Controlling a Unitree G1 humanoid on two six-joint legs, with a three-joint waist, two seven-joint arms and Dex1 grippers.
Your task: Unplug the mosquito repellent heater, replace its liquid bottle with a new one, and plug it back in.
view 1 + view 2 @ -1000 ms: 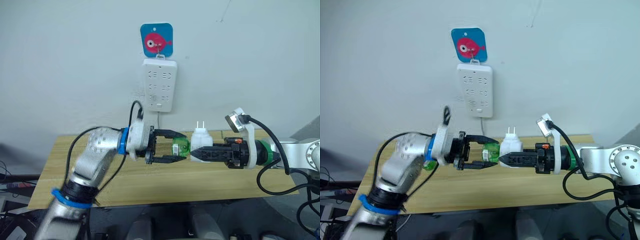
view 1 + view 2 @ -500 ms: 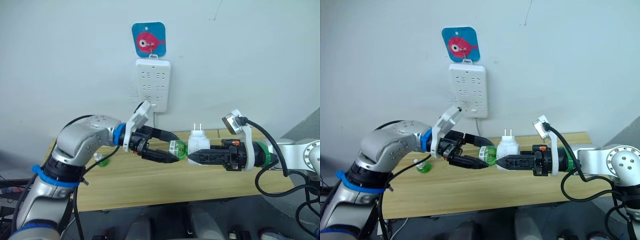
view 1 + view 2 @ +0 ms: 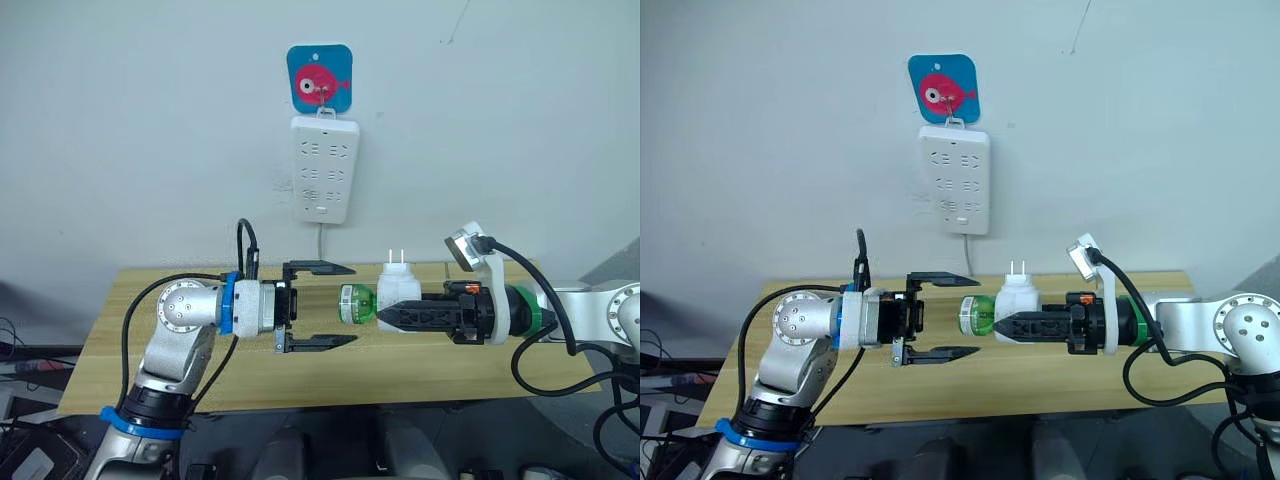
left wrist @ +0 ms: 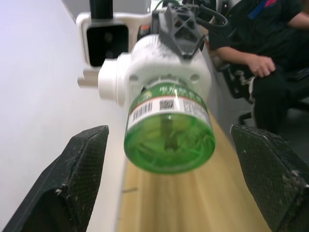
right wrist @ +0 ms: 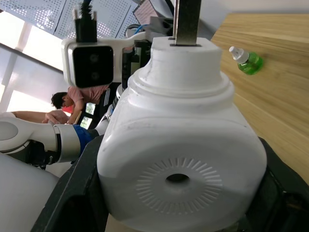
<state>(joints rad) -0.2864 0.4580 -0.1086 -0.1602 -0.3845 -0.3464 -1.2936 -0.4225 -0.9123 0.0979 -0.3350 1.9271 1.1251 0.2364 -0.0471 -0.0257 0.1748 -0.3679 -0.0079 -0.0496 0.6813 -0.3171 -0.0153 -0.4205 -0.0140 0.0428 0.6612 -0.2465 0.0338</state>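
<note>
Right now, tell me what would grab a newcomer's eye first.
The mosquito repellent heater, held in mid-air above the table by the right gripper, its green liquid bottle pointing at the open left gripper. Behind, a white power strip hangs on the wall under a fish hook.

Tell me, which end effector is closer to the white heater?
Right. The right end effector is clamped on the mosquito repellent heater; the left end effector is open, short of its green liquid bottle.
</note>
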